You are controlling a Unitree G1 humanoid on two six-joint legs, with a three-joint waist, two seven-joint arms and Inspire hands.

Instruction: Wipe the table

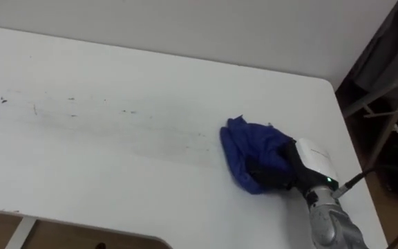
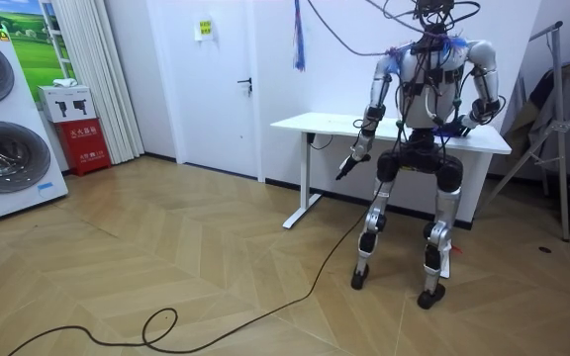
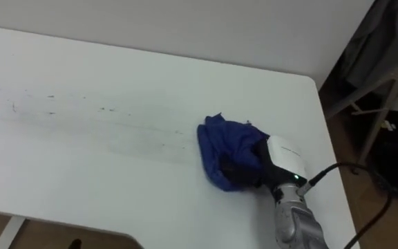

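My right hand (image 1: pixel 314 162) has its fingers curled into the bunched blue cloth (image 1: pixel 247 146) near the right end of the white table (image 1: pixel 150 62), and the band of dark smudges (image 1: pixel 126 111) stretches lengthwise off to my left, but I judge the hand next lets go of the cloth.

A red box (image 2: pixel 87 145) sits beside stacked washing machines (image 2: pixel 3 148).

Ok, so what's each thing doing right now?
Table: dark specks and a grey smear across its left part.
Blue cloth: bunched up, lying on the right part.
Right hand: curled on the cloth.
Left hand: hanging beside the table.
Door: shut.
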